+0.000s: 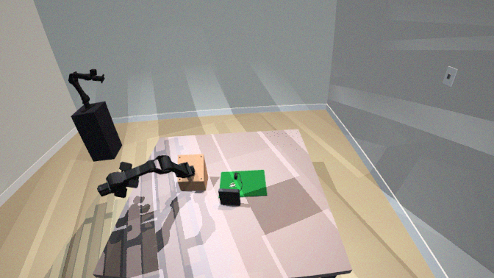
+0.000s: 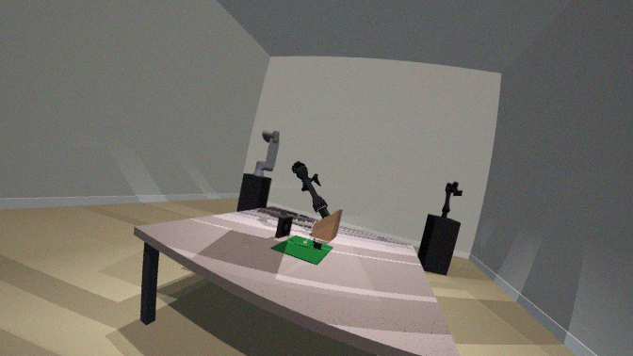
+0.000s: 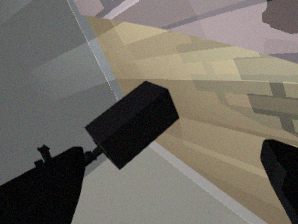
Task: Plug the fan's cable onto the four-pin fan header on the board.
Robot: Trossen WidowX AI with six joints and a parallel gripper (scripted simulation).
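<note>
The black square fan (image 1: 229,198) (image 2: 284,227) stands upright at the board's near left edge in the top view. The green board (image 1: 255,182) (image 2: 316,258) lies flat on the table. The thin dark cable (image 1: 241,182) curves over it from the fan toward a small black piece (image 1: 236,176) (image 2: 317,245). Whether this piece is the plug is too small to tell. A small pale part (image 1: 232,184) (image 2: 305,241) sits beside it; the header's pins cannot be made out. My gripper (image 3: 175,153) is open and empty, far from the board, with its fingers wide apart.
A wooden box (image 1: 192,186) (image 2: 325,231) stands between my arm (image 1: 140,172) (image 2: 308,188) and the board on the table (image 1: 294,257) (image 2: 226,254). A black pedestal (image 1: 97,136) (image 2: 439,245) (image 3: 132,125) with another arm stands off the table. Another pedestal (image 2: 254,193) carries a grey arm.
</note>
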